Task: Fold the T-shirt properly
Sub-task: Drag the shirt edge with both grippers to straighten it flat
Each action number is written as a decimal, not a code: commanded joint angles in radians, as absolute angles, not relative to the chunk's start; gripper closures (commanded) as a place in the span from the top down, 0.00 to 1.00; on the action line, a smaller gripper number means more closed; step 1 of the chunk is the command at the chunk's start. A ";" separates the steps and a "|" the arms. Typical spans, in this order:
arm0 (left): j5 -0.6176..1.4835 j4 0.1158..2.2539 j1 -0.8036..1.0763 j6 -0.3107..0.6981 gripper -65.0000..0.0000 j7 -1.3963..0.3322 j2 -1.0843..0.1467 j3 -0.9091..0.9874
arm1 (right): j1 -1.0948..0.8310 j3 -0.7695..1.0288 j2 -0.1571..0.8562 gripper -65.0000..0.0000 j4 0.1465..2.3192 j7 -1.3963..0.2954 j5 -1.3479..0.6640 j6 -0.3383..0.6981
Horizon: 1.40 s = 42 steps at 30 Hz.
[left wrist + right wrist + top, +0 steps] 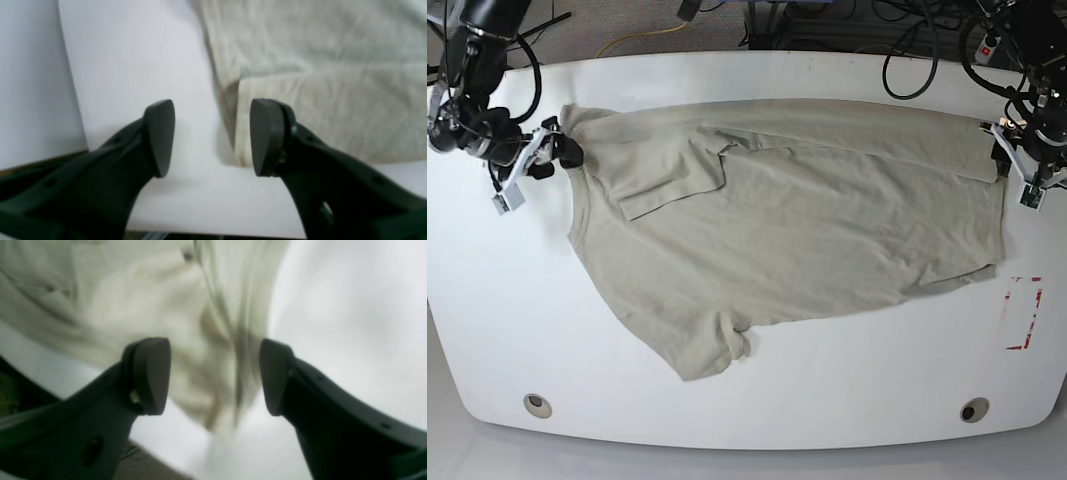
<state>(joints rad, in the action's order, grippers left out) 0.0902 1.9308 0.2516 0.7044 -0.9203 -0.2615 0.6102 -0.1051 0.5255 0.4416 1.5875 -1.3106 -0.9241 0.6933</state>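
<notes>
The khaki-beige T-shirt (807, 230) lies spread and wrinkled across the white table (847, 390), neck end to the left and hem to the right. One sleeve is folded onto the body. My right gripper (567, 152) is at the shirt's far left shoulder corner. In the right wrist view it (215, 376) is open with bunched, blurred cloth (133, 306) between the fingers. My left gripper (1004, 160) is at the far right hem corner. In the left wrist view it (213, 136) is open, with the folded shirt edge (317, 83) just inside the right finger (267, 136).
A red-marked rectangle (1024, 313) is on the table at the right. Two round holes (537, 404) (973, 409) sit near the front edge. Cables hang behind the far edge. The table's edge shows at the left in the left wrist view (71, 86).
</notes>
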 commanded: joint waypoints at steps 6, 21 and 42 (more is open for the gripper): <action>0.070 1.844 0.189 0.698 0.51 -0.911 -0.277 0.565 | 0.025 0.463 0.355 0.62 1.604 -1.294 -0.733 0.698; 0.071 1.790 0.229 0.676 0.51 -0.906 -0.278 0.572 | 0.101 0.383 0.295 0.62 1.484 -1.280 -0.624 0.698; 0.071 1.692 0.228 0.679 0.51 -0.860 -0.285 0.564 | 0.128 0.386 0.254 0.00 1.478 -1.230 -0.630 0.698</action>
<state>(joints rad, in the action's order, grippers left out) 0.0685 1.6962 0.2333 0.6823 -0.8982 -0.2676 0.5610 0.1032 0.3805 0.2382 1.4254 -1.2484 -0.6060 0.6960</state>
